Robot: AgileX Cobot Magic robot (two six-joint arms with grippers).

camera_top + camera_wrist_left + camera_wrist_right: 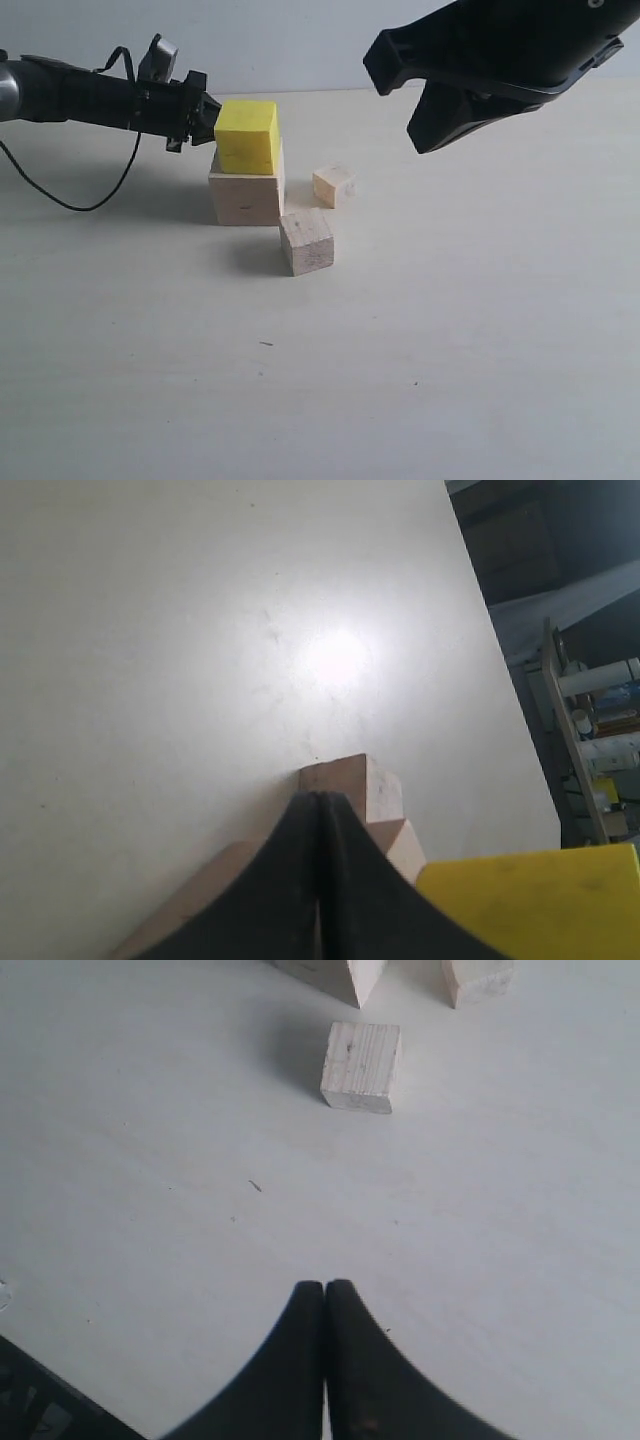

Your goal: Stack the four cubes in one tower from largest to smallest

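Currently, the yellow cube (pixel 247 136) sits atop the largest pale cube (pixel 246 197). The plain wood cube (pixel 306 241) and the tiniest cube (pixel 333 186) lie loose nearby. The left gripper (pixel 318 798) and right gripper (pixel 324 1290) are clenched and empty.

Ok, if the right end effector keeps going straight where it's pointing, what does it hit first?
Probably the bare table, or the smaller plain wood cube lying dead ahead of the shut right end effector. Depth is unclear: it hangs high and angled down, so which comes first I cannot tell.
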